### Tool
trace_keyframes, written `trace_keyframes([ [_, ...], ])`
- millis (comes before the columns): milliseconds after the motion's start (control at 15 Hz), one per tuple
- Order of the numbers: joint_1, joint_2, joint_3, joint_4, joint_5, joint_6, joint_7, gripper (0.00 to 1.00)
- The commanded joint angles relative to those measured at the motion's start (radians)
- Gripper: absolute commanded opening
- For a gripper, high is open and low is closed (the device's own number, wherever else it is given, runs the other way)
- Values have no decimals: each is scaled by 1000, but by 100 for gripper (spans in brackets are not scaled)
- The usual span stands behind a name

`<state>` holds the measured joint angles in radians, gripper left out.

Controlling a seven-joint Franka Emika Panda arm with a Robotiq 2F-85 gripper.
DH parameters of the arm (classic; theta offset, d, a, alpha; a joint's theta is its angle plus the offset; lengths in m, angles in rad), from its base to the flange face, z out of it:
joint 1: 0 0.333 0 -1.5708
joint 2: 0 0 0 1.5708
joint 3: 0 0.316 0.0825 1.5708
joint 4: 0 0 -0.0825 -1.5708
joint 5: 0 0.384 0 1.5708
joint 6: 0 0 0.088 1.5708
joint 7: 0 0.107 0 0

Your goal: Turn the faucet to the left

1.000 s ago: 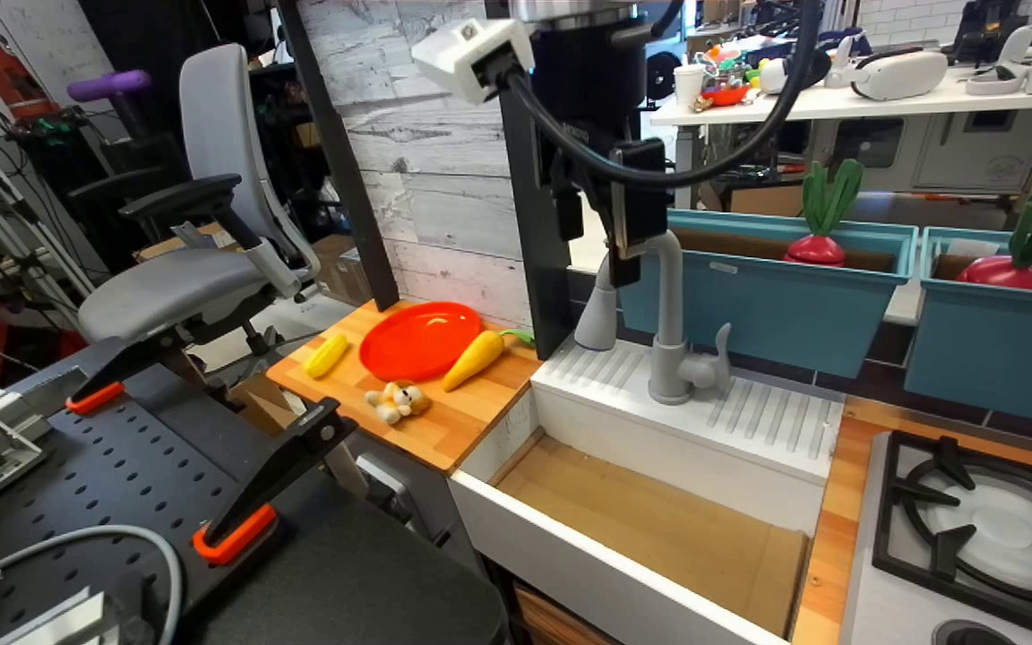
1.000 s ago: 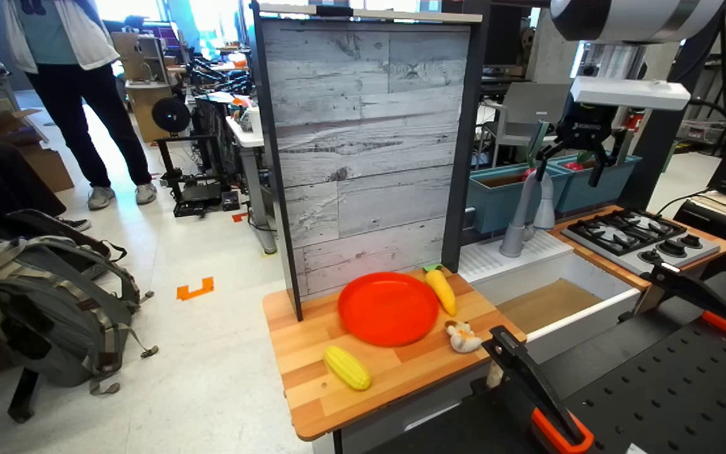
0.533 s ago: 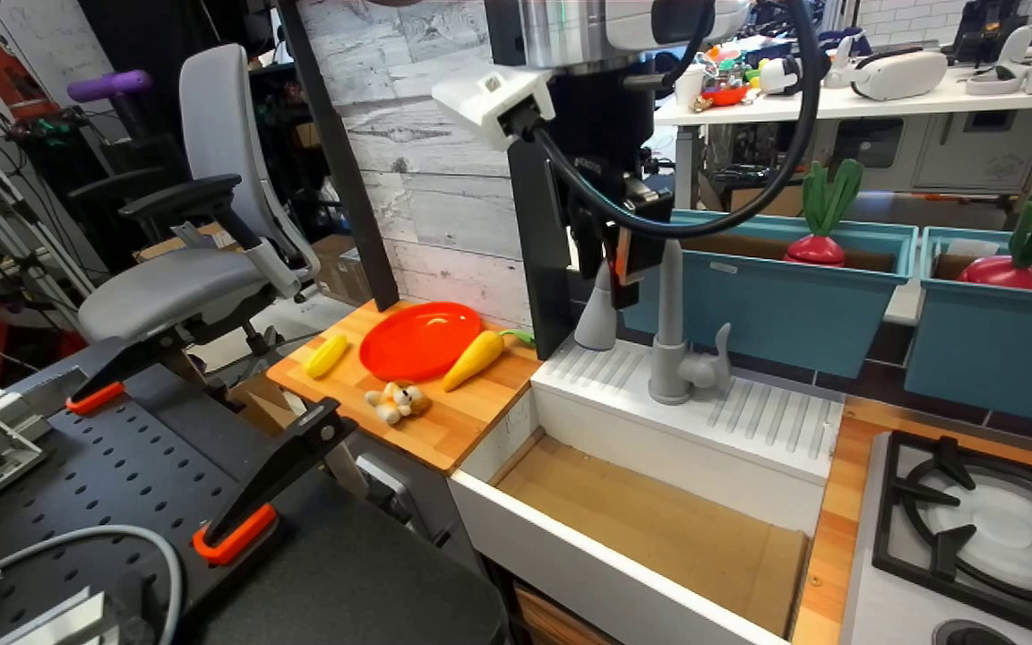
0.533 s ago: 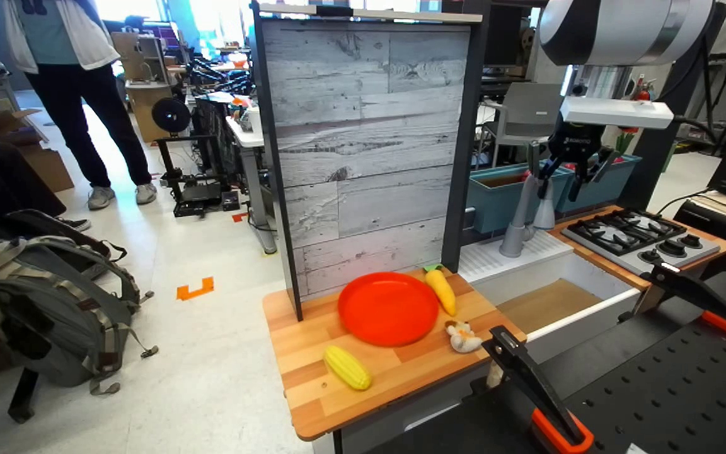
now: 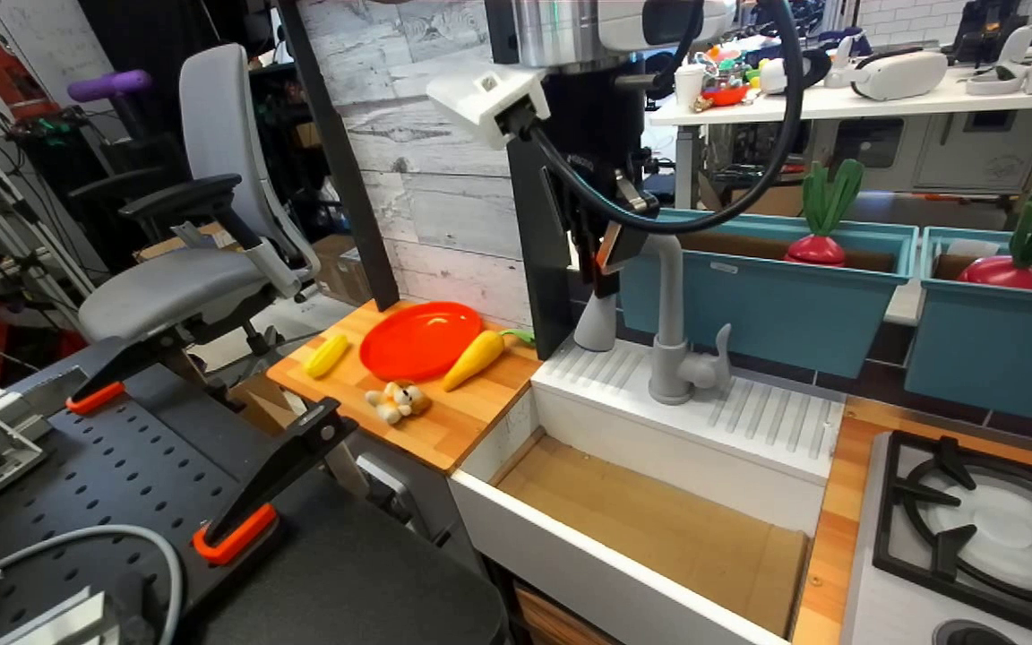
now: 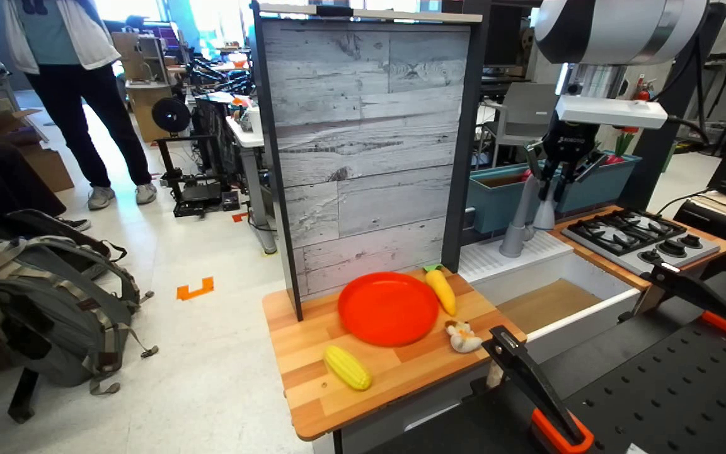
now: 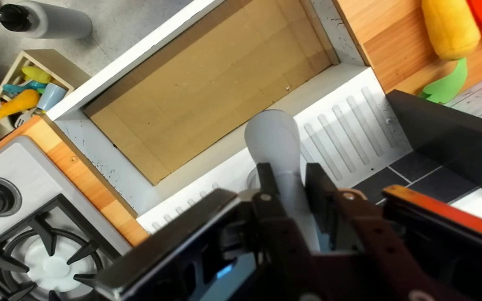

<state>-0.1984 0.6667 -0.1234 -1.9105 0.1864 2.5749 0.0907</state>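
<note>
The grey faucet [image 5: 671, 296] rises from the back ledge of the sink. Its small lever handle [image 5: 715, 363] is at the right of the base in an exterior view. From the arch, the flared spout head [image 5: 597, 327] hangs down at the left. My gripper [image 7: 290, 177] points downward and is shut on the spout just above this head, one black finger on each side. A narrow sliver shows by the right fingertip [image 7: 314, 171] in the wrist view. Part of the arch is hidden behind the gripper in both exterior views; the faucet's upright [image 6: 515, 230] stays visible.
Blue planters [image 5: 749, 305] stand close behind the faucet, and a dark post [image 5: 541, 251] rises at its left. The white sink [image 5: 606, 560] lies in front, beside a stove [image 5: 865, 537]. A red plate [image 6: 388, 309] and toy food sit on the wooden counter [image 6: 312, 403].
My gripper has come down from above the arch and shifted slightly left in an exterior view. Its fingers have gone from wide apart to shut around the spout. The faucet looks unmoved.
</note>
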Motion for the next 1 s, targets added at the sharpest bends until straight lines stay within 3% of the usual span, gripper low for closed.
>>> trace_keyframes([
  [0, -67, 13, 84, 10, 79, 46, -68, 6],
  [333, -131, 39, 183, 45, 191, 19, -131, 6],
  [933, -103, 119, 257, 167, 249, -12, -142, 6],
])
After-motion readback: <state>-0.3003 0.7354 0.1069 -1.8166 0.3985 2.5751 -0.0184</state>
